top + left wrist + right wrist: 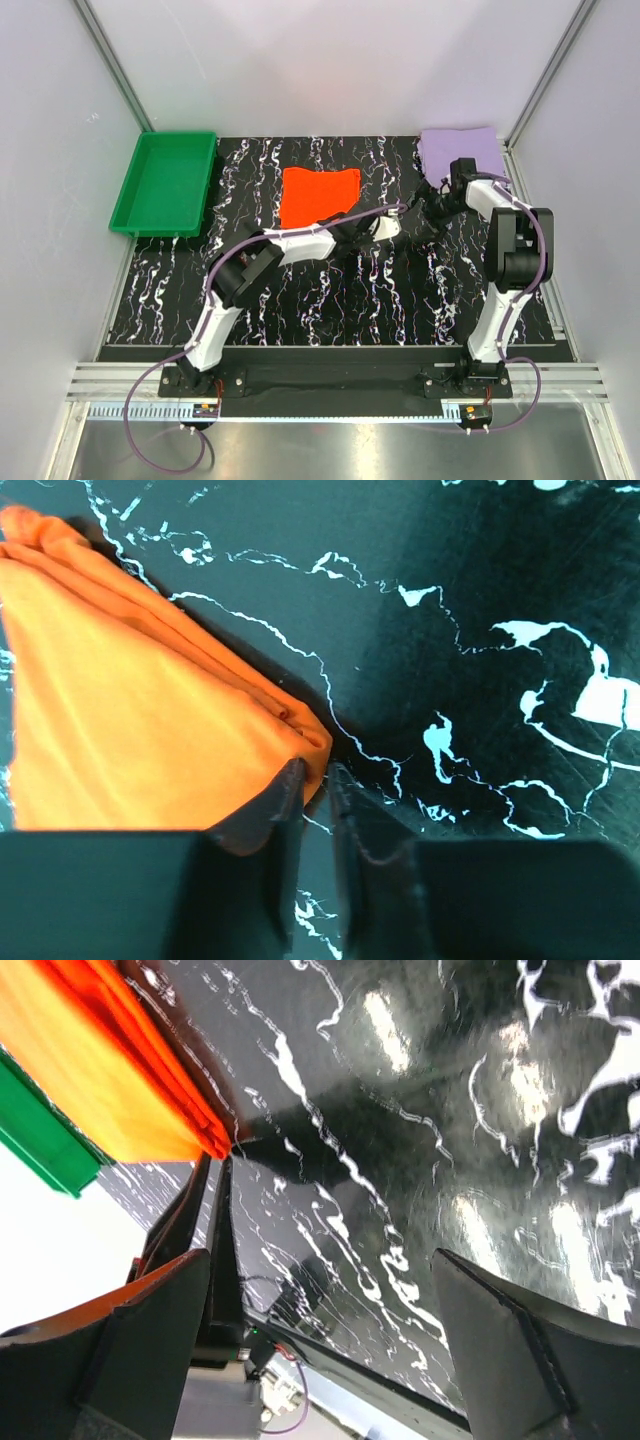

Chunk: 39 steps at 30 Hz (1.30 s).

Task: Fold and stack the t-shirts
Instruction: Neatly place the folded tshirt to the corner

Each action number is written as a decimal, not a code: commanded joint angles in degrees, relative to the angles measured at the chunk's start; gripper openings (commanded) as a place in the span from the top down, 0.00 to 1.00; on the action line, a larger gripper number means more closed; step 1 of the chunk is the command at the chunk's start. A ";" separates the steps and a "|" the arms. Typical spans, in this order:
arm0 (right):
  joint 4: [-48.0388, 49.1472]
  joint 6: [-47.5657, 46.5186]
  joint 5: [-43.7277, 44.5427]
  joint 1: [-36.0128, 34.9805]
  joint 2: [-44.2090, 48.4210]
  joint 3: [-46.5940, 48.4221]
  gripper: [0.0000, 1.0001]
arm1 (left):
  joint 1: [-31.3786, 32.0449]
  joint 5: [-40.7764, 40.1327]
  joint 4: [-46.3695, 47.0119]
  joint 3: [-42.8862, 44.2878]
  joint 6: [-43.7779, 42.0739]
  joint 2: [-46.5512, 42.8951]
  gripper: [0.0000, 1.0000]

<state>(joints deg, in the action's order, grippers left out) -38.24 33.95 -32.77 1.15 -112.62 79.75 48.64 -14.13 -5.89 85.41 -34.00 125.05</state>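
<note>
While the left end effector pinches the orange-red t-shirt by its corner, the right end effector stands open near the lavender t-shirt at the worktop's far right corner.

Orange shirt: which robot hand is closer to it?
Left. The left gripper pinches a corner of the orange shirt. The right gripper hangs open over the table, off to the shirt's right, not touching it.
</note>
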 commanded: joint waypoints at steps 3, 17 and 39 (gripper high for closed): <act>5.45 4.45 -3.87 0.08 -1.99 2.61 0.00 | -2.14 4.46 1.84 0.91 3.23 -3.14 1.00; 14.05 7.70 -13.10 -5.36 -12.18 12.10 0.00 | -4.43 10.00 2.82 -6.48 9.56 -15.80 1.00; 18.02 9.20 -11.17 -12.13 -24.14 22.73 0.08 | -4.52 11.32 1.06 -9.38 9.04 -21.95 1.00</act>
<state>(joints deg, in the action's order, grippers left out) -18.79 45.01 -45.52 -9.67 -135.57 100.22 44.12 -4.45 -7.25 76.25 -24.40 107.44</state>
